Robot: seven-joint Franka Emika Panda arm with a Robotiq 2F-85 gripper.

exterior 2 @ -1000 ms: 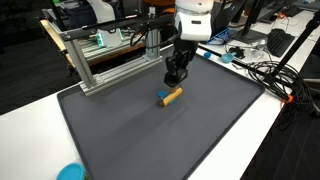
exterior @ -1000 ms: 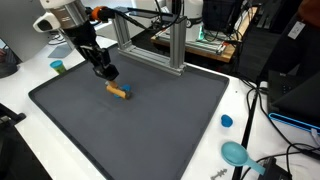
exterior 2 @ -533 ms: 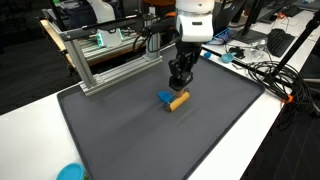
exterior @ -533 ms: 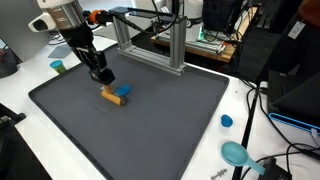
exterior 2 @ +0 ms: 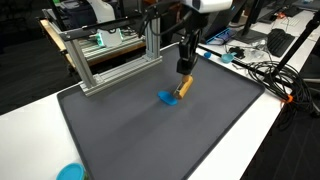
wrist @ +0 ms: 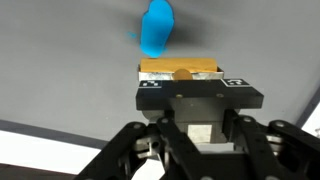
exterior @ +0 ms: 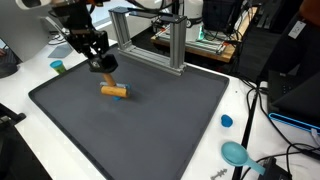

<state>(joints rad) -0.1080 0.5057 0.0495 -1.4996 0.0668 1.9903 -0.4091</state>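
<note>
Above the dark mat [exterior: 160, 125]: the hand [exterior 2: 186, 72] hangs fingers-down from the arm, over the far half of the mat that covers the white tabletop [exterior 2: 40, 110].
Hand: clamped on the handle of a small wooden roller [wrist: 180, 69]. In the wrist view the roller's handle is between the two fingers and its cylinder lies crosswise beyond their tips.
Wooden roller: light tan, with a handle. In an exterior view [exterior 2: 184, 87] it hangs tilted, with its lower end close to the mat.
Blue piece [exterior 2: 167, 97]: lies on the mat just beside the roller's lower end. Whether the two touch cannot be told.
Metal frame [exterior 2: 110, 60]: stands along the far edge of the mat, near the hand but apart from it.
Doing the lift well: the grip appears to sit out at the fingertips, so a slow, straight rise seems wise. A level wrist should stop the tilted roller from pivoting. Its low end should clear the blue piece without dragging it, and the arm should stay off the frame.
Roller relative to hand: held between the fingertips, directly under the wrist. Its free end reaches down past the fingers on the side toward the blue piece.
</note>
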